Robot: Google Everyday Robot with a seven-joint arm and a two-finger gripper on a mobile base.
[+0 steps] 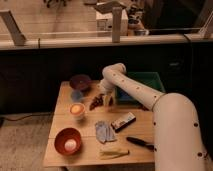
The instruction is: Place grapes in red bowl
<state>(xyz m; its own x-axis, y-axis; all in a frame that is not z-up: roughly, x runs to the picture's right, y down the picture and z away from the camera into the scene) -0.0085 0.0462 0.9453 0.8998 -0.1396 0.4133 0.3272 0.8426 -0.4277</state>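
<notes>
The grapes (96, 102), a dark reddish-brown bunch, lie on the wooden table (64, 121) near its back middle. My gripper (107, 98) points down right beside them, at their right edge; I cannot tell whether it touches them. The red bowl (58, 138) stands at the table's front left corner with a pale round thing (71, 145) inside it. It is well in front of and to the left of the grapes.
A dark purple bowl (80, 81) stands at the back left, with a small blue cup (76, 94) and a pale cup (76, 109) holding something orange in front of it. A green bin (142, 83) is behind the arm. A blue cloth (103, 131), a dark bar (124, 121), a black tool (140, 143) and a yellowish item (114, 152) lie towards the front.
</notes>
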